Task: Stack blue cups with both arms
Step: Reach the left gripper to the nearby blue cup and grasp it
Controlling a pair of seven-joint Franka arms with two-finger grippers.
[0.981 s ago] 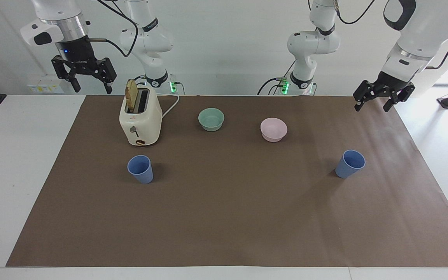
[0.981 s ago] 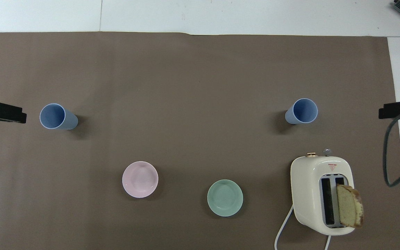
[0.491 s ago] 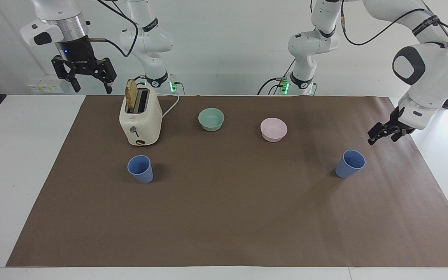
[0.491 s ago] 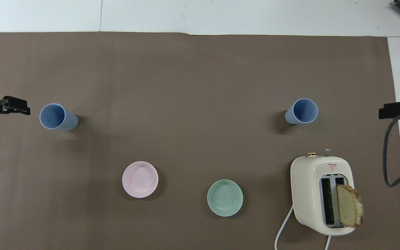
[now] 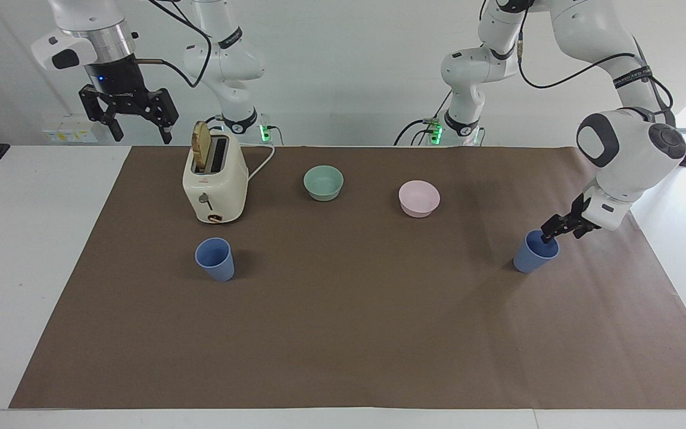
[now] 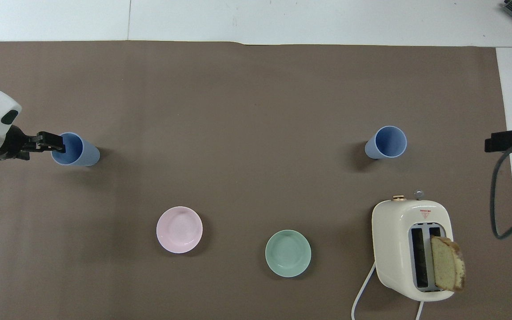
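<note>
Two blue cups stand upright on the brown mat. One cup (image 5: 215, 260) (image 6: 386, 142) is at the right arm's end, farther from the robots than the toaster. The other cup (image 5: 532, 257) (image 6: 82, 152) is at the left arm's end. My left gripper (image 5: 559, 233) (image 6: 57, 143) is low at this cup's rim, open, pointing down, with one finger at the cup's mouth. My right gripper (image 5: 140, 132) (image 6: 509, 144) is open and empty, and waits raised over the table edge beside the toaster.
A cream toaster (image 5: 215, 185) (image 6: 411, 249) with a bread slice sticking out stands at the right arm's end. A mint-green bowl (image 5: 323, 182) (image 6: 288, 253) and a pink bowl (image 5: 418, 198) (image 6: 179, 230) sit nearer to the robots than the cups.
My left arm has swung down and in, from high over the mat's corner to the rim of the cup at its end. The right arm and both cups have not moved.
</note>
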